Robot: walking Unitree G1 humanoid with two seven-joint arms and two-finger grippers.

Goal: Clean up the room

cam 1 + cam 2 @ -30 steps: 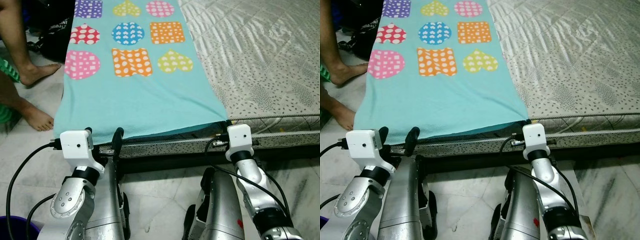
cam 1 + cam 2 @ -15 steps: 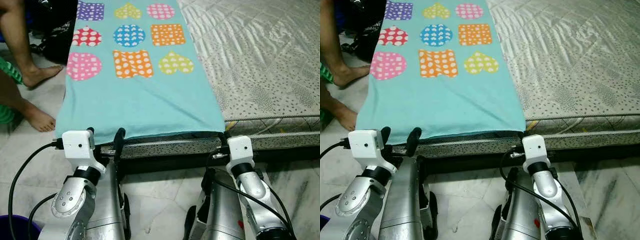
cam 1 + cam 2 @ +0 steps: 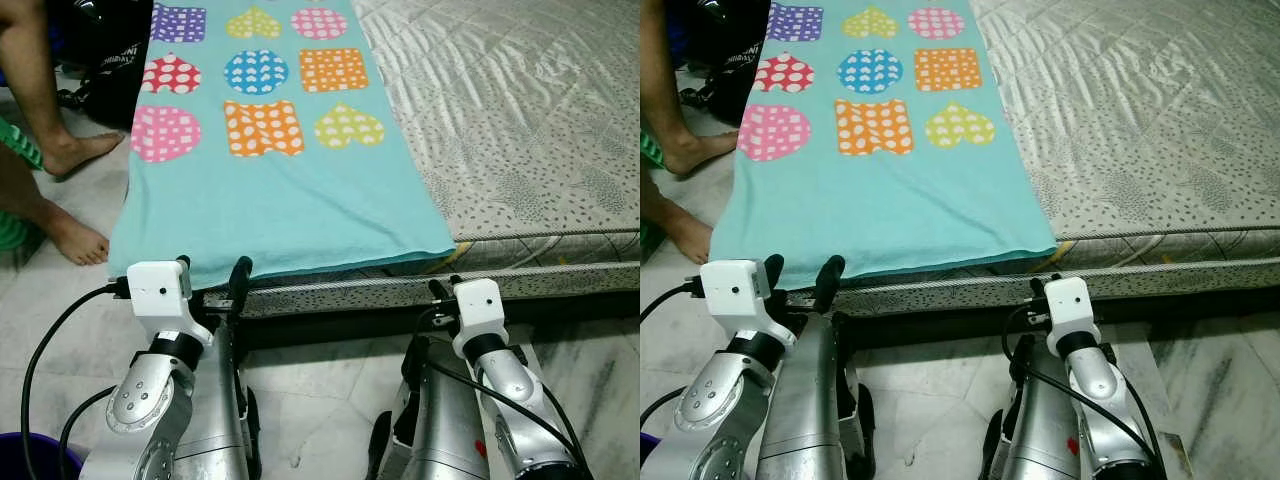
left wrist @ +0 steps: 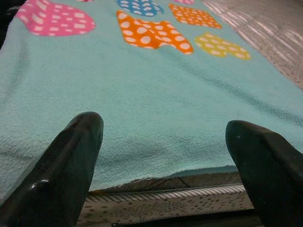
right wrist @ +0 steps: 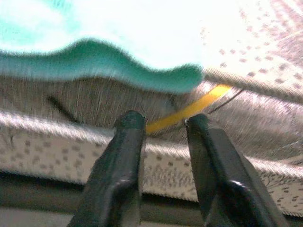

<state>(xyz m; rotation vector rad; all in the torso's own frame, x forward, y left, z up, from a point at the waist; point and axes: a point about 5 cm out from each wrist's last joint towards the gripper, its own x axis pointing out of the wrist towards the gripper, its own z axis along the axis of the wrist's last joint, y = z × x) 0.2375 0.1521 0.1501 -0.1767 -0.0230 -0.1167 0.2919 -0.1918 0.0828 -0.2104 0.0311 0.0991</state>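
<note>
A turquoise fleece blanket (image 3: 280, 200) with polka-dot hearts and shapes lies flat along the left strip of the mattress (image 3: 520, 130), its near hem drooping just over the mattress edge. The left gripper (image 3: 212, 278) sits at the hem around seven o'clock, its fingers (image 4: 71, 161) spread wide and apart from the cloth. At five o'clock the right gripper (image 5: 163, 127) hangs just below the blanket's near right corner, fingers parted a little, nothing pinched. At ten o'clock a person's bare feet (image 3: 75, 240) rest on the marble floor (image 3: 320, 400). A purple bucket rim (image 3: 35, 470) shows at eight o'clock; I can't see what it holds.
</note>
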